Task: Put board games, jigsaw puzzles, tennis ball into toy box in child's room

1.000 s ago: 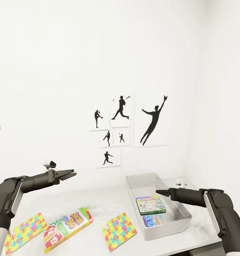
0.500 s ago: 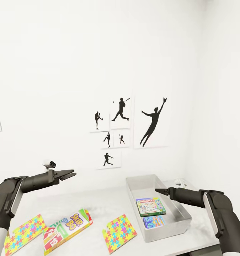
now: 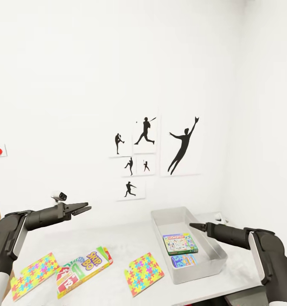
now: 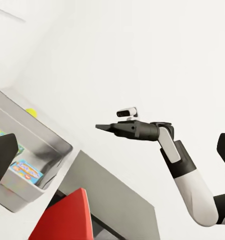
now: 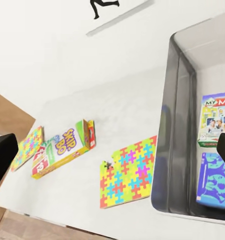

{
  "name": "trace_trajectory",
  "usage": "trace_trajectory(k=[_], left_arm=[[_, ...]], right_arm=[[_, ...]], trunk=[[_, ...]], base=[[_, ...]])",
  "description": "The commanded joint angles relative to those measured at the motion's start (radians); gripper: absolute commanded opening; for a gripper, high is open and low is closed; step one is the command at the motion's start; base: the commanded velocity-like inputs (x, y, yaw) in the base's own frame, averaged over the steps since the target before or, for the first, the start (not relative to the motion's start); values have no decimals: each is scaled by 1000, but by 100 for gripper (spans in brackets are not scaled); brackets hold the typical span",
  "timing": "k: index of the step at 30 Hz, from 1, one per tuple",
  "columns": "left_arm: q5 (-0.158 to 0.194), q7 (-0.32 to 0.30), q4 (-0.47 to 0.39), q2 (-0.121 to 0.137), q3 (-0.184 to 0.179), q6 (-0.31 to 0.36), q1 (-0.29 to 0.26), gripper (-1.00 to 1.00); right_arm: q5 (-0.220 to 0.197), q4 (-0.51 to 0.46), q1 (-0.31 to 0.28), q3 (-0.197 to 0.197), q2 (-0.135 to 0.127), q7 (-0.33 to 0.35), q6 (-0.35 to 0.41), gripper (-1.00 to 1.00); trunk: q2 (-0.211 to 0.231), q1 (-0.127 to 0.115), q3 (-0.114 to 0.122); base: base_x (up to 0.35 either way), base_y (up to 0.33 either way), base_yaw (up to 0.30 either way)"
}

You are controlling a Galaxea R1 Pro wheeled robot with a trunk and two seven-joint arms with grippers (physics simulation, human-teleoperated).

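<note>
Left claw [image 3: 84, 208]: raised over the left part of the counter [image 3: 130, 244], jaws wide open, holding nothing; above the Skip-Bo box, no contact.
Right claw [image 3: 193, 226]: hovering over the toy box, tip pointing left across it, nothing gripped; from the head view fingers look together at the tip, can't tell for sure (left wrist view [image 4: 101, 127] shows the same narrow tip).
Toy box [image 3: 160, 225]: light grey bin on the right part of the counter, no lid, long side running away from the robot.
Green-edged board game [image 3: 180, 243]: flat on the toy box floor, about mid-length.
Blue board game [image 3: 183, 260]: also inside the toy box, at the near end, just beside the green-edged one.
Skip-Bo board game [image 3: 83, 266]: on the counter, left of centre, outside the bin, lying at an angle (looks slightly propped on one edge).
Jigsaw puzzle, near bin [image 3: 143, 273]: flat on the counter just left of the toy box, not touching it.
Jigsaw puzzle, far left [image 3: 34, 275]: flat at the counter's left edge, beside the Skip-Bo box.
Tennis ball [image 4: 31, 113]: small yellow-green blob past the bin's far wall in the left wrist view; exact spot unclear.
Wall: white, baseball silhouette pictures [image 3: 157, 148] above the counter.
</note>
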Motion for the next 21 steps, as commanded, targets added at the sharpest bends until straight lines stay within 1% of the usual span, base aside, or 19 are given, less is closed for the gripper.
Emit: trace_trajectory(k=[1,5,9,11,13,16,21], left_arm=[[0,-4,0,0,0,10,0,100],[1,-4,-1,-1,0,10,0,100],[-1,-4,-1,0,0,11,0,100],[-1,-4,-1,-1,0,11,-1,100],[0,-4,-1,-1,0,11,0,100],[0,-4,-1,0,0,11,0,100],[1,-4,-1,0,-1,11,0,100]], right_arm=[[3,-2,-1,-3,0,7,6,100],[4,-5,-1,-5,0,8,4,100],[2,-1,-1,-5,1,9,-6,100],[2,0,-1,-5,9,9,-12,100],[4,1,-1,-6,24,8,-19,100],[5,1,-1,-8,39,2,-24,100],[5,1,-1,-9,41,0,-24,100]], trunk=[[-1,0,-1],[-1,0,-1],[-1,0,-1],[-1,0,-1],[-1,0,-1],[-1,0,-1],[-1,0,-1]], base=[[-26,8,0],[-38,17,0],[-117,134,0],[-146,202,0],[-155,221,0],[-163,226,0],[-193,224,0]])
